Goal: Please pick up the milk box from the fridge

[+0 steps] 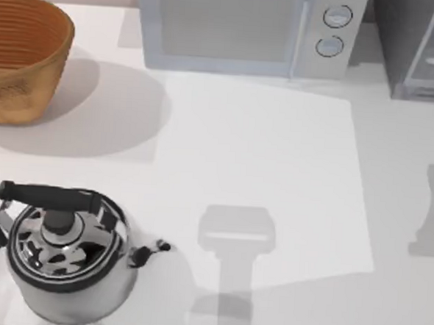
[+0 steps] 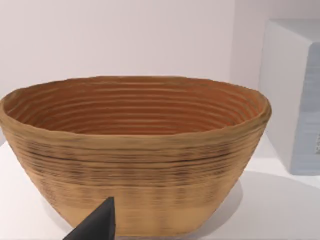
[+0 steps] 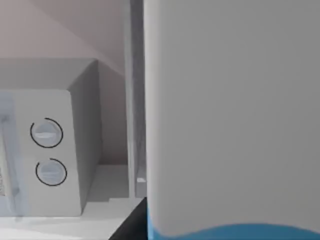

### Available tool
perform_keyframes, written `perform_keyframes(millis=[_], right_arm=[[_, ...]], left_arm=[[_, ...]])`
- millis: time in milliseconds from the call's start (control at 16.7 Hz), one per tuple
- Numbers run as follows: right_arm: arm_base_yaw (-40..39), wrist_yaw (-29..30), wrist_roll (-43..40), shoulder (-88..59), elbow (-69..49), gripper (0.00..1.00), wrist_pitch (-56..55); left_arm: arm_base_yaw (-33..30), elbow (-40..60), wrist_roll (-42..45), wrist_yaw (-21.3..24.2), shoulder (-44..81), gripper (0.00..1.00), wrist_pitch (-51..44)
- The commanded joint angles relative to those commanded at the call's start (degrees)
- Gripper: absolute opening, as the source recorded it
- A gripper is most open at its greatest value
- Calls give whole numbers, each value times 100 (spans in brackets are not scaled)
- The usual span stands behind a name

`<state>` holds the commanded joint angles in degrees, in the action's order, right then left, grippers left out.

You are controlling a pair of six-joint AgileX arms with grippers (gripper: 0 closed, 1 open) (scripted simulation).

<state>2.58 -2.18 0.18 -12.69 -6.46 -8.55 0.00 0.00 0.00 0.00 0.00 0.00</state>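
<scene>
A small white milk box (image 3: 230,115) with a sky-blue band along one edge is looming directly in front of the right arm's wrist camera, very close to the lens. Just beside it a slim light frame bar of the dark grey boxy fridge (image 3: 134,100) is standing upright. Whether the right gripper is clamped on the carton, or standing apart from it, cannot be told.

From above, the fridge (image 1: 419,46) is sitting at the table's far right corner, its paler see-through door panel facing the white table (image 1: 262,150). Just to its left, a pale blue-grey microwave (image 1: 244,28) with two round dials is lining the back edge. A woven tan oval basket (image 1: 24,59) is resting at the far left, and a shiny steel kettle (image 1: 67,256) with a black handle is standing at the near left.

The left arm is idling at the near left, its camera facing the basket (image 2: 135,150), with one dark fingertip (image 2: 97,225) showing low before it; its grip cannot be told.
</scene>
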Motion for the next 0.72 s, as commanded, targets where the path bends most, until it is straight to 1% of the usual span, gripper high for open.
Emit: perform_keyframes(millis=[180, 300, 720], right_arm=[[-178, 149, -10, 901, 453, 0, 595], [-244, 206, -17, 1204, 612, 0, 808], [-233, 152, -8, 1179, 631, 0, 779]], left_arm=[[0, 0, 0, 0, 0, 100, 0], [0, 0, 0, 0, 0, 100, 0], [0, 0, 0, 0, 0, 100, 0]])
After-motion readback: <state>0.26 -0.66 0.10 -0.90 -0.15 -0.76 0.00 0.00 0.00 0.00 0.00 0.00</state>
